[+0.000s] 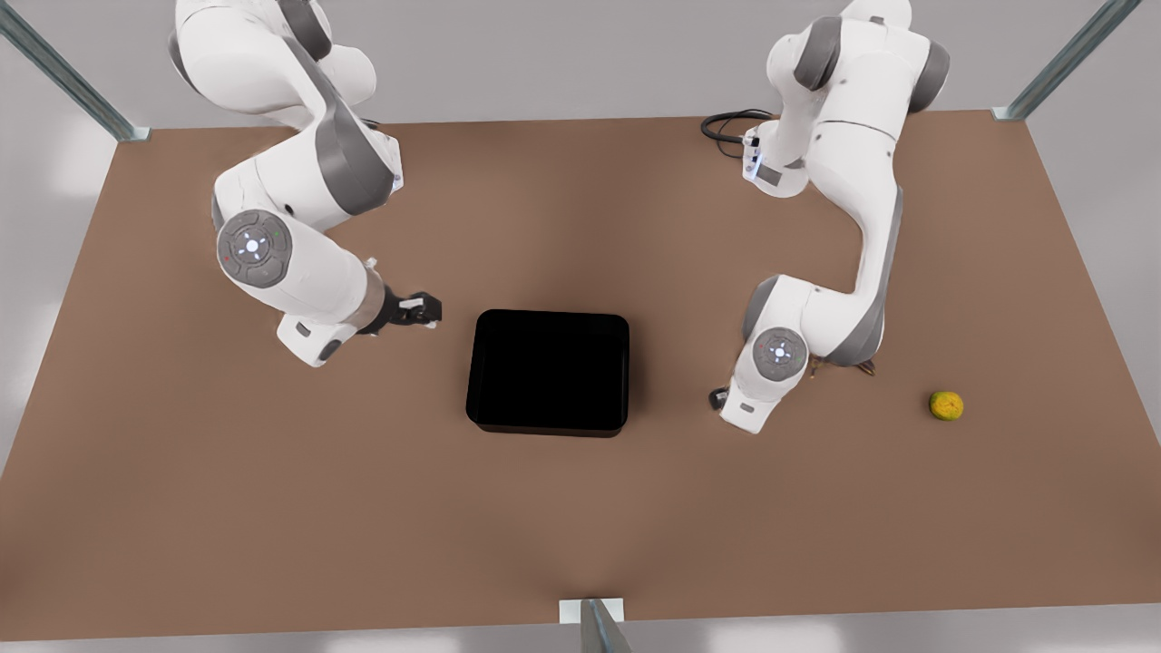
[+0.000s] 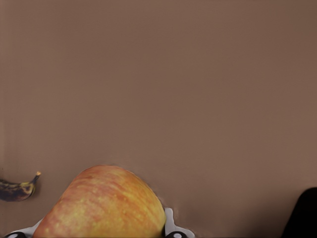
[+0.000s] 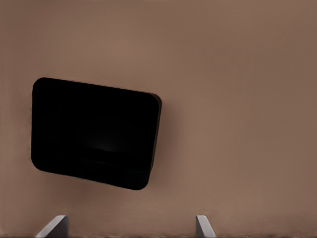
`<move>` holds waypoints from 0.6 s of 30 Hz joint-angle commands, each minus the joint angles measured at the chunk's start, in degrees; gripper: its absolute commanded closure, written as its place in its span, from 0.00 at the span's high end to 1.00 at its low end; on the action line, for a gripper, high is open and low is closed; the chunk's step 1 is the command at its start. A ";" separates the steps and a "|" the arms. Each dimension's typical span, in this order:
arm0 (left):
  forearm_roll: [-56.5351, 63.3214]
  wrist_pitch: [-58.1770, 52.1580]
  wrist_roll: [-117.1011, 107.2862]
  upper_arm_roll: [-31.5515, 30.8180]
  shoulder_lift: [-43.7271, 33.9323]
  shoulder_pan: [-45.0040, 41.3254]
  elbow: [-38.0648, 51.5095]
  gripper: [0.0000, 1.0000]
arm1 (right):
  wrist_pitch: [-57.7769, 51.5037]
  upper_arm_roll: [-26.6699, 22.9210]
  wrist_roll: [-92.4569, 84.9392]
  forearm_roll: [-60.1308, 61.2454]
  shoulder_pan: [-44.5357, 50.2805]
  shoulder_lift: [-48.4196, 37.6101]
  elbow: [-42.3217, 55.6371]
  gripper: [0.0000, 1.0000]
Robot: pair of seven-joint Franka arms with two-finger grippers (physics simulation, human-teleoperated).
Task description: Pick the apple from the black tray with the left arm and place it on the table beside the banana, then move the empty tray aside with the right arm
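Left pincer point(image 2: 99, 234) clamped on the apple point(image 2: 101, 206) above the counter point(image 2: 198, 89), banana point(image 2: 17, 188) lying close beside the apple. Right pincer point(image 3: 130, 225) spread apart, hovering off the empty black tray point(image 3: 91, 131). A yellow-green citrus point(image 1: 946, 405) sits well apart from the tray.

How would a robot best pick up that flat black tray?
Probably by its low rim on the front view's left, nearest the open right gripper, coming from above with one finger inside. The black tray looks too wide to span and lies flat. The left gripper holds the apple by the banana.
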 commanded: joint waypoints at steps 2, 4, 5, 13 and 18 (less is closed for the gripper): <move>0.11 20.96 37.39 0.43 -1.72 4.16 -10.81 0.88 | 9.79 0.32 22.95 2.64 -0.12 -4.11 -14.94 1.00; 0.02 21.75 40.47 0.52 -1.19 6.54 -10.72 0.88 | 17.44 1.46 27.96 3.43 -0.12 -5.26 -22.77 1.00; 0.02 21.93 40.65 0.52 -0.58 7.15 -10.54 0.88 | 19.47 1.55 30.68 4.74 -0.12 -5.17 -24.01 1.00; 0.02 22.29 40.12 0.69 0.92 7.68 -10.46 1.00 | 33.44 4.97 33.77 3.69 -0.12 5.20 -24.01 1.00; -0.86 -17.88 41.62 3.06 -12.17 8.29 9.67 1.00 | 36.17 4.97 24.72 -4.83 -0.38 8.10 -27.52 0.99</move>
